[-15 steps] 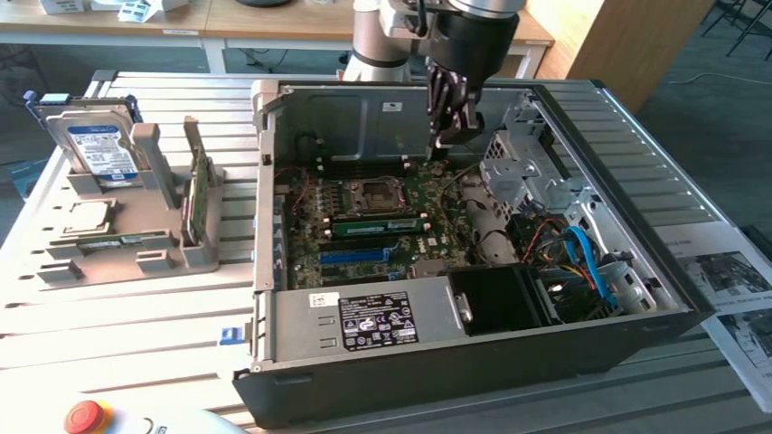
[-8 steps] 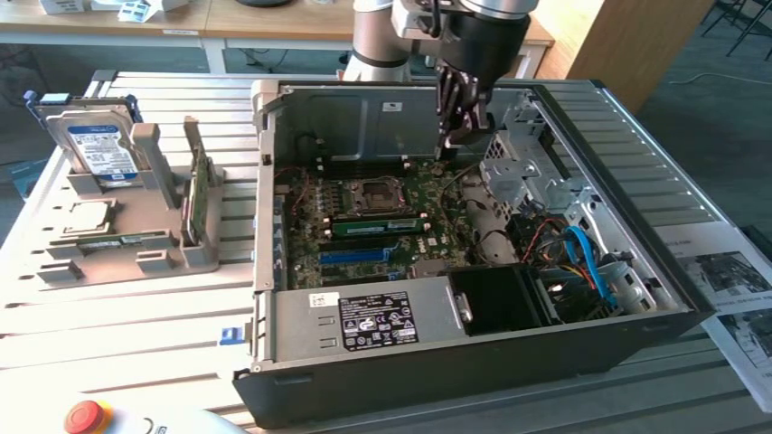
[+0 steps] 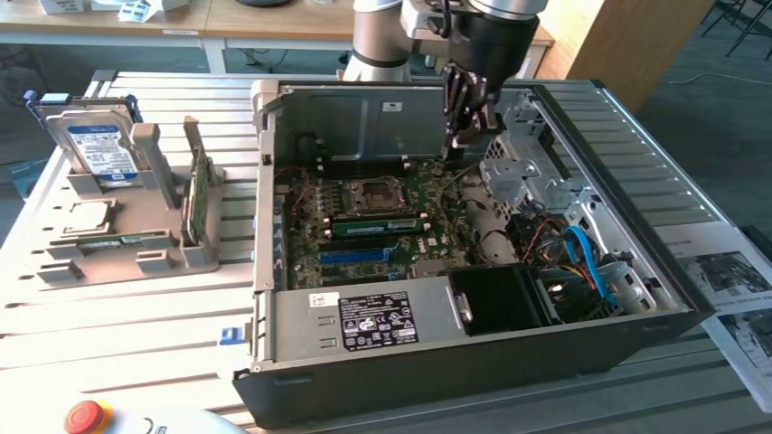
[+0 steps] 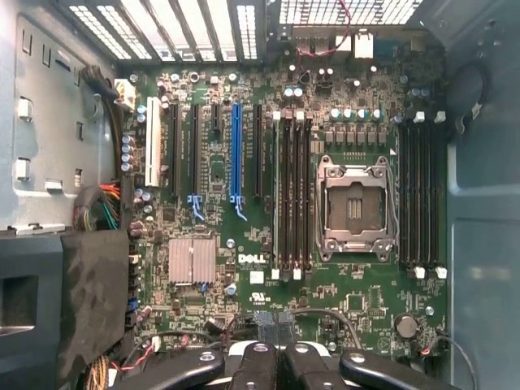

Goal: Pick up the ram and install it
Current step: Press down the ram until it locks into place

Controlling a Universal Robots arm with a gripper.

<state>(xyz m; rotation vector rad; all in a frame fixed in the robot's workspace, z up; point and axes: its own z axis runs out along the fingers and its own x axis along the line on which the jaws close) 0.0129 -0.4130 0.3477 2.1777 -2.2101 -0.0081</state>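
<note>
**Gripper shut and empty over the open case; ram waits in its holder**

At the exterior view's left, a grey holder (image 3: 169, 258) sits on the slatted worktop (image 3: 108, 316), near its left edge. It carries a hard drive (image 3: 99, 149) standing upright and a silver processor chip (image 3: 79, 217) lying flat. A larger green card stands on edge in the holder's tall slot, on the side nearest the computer case (image 3: 483, 362). A narrow strip of bare worktop separates the holder from the case wall. The ram stands on edge in the holder's low front slots.

The case lies open side up, and its walls rim the motherboard (image 3: 362, 249). The board's left and middle are uncovered, while a black shroud (image 3: 507, 298) and cables (image 3: 585, 262) crowd the right.

The gripper (image 3: 472, 137) hangs over the far side of the opening, beside the metal drive cage (image 3: 531, 172) and well apart from the ram. Its fingers are pressed together with nothing between them. In the wrist view the gripper (image 4: 275, 357) looks straight down on the memory slots (image 4: 294, 195) and the processor socket (image 4: 353, 211), clear of both.
</note>
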